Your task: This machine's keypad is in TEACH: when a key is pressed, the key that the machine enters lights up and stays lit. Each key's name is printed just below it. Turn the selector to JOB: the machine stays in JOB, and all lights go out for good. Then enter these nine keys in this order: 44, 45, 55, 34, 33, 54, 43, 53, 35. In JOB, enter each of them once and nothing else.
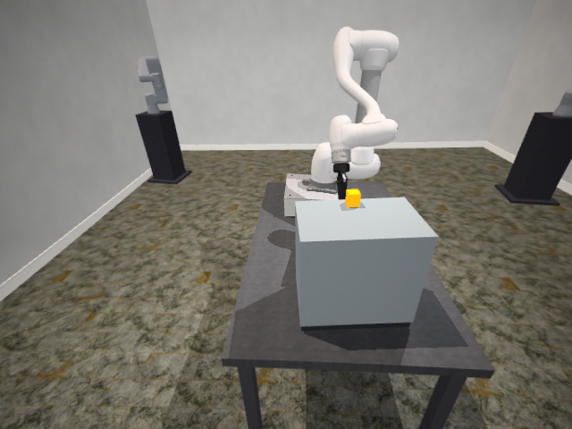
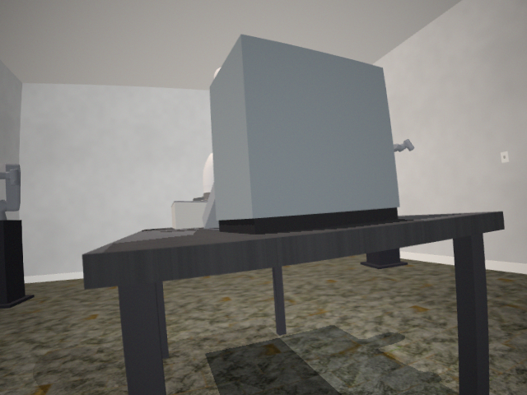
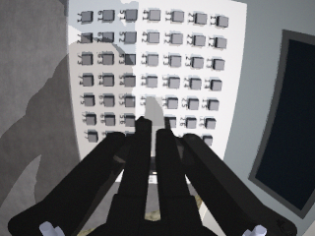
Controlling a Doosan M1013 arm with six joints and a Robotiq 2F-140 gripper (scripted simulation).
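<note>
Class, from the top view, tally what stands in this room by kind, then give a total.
Robot arms: 3
Table: 1
Grey machine: 1
Orange block: 1
Black pedestals: 2
Total: 8

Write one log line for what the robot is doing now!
gripper: shut, empty | position: above keypad | lit keys: none seen

Machine housing (image 1: pixel 365 263): matt pale grey, smooth, likely painted metal or plastic. Keypad (image 3: pixel 152 73) panel: matt white, keys dull grey. Screen (image 3: pixel 289 132): dark, glossy. Gripper (image 3: pixel 150 133): matt black fingers. Table (image 2: pixel 263 250): dark, faint wood grain.
</note>
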